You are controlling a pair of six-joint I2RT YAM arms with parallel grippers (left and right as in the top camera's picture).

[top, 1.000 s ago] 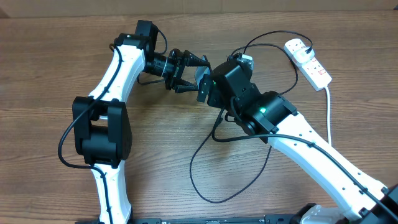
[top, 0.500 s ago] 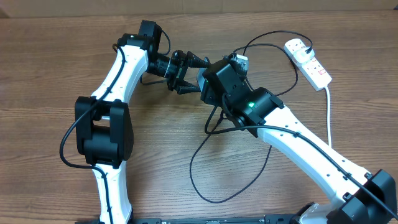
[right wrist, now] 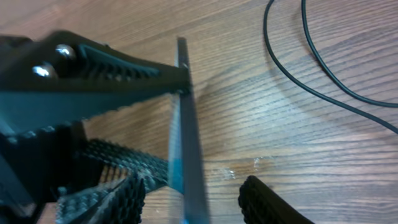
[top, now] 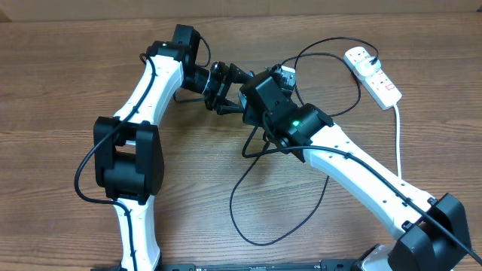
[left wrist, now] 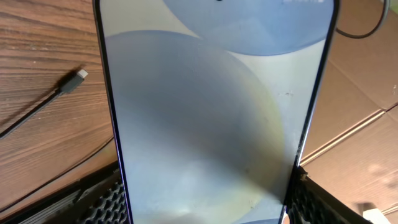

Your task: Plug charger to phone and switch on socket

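My left gripper (top: 228,88) is shut on the phone (left wrist: 211,112), whose pale blue-grey screen fills the left wrist view with the finger pads (left wrist: 106,202) pressing its two long edges. The phone is held on edge above the table. My right gripper (top: 252,95) meets it from the other side. In the right wrist view the phone (right wrist: 182,124) stands edge-on between my right gripper's (right wrist: 193,202) open fingers, a gap showing on each side. The charger cable (top: 230,202) loops on the table, its connector tip (left wrist: 79,74) lying loose. The white socket (top: 374,74) lies at the far right.
The socket's thick white cord (top: 398,143) runs down the right side. Black cable loops (right wrist: 280,68) cross the wood by the right arm. Brown cardboard (left wrist: 360,74) borders the table's far side.
The right arm has swung left to the phone and its jaws have narrowed around the phone's edge. The left gripper has stayed almost in place, still holding the phone.
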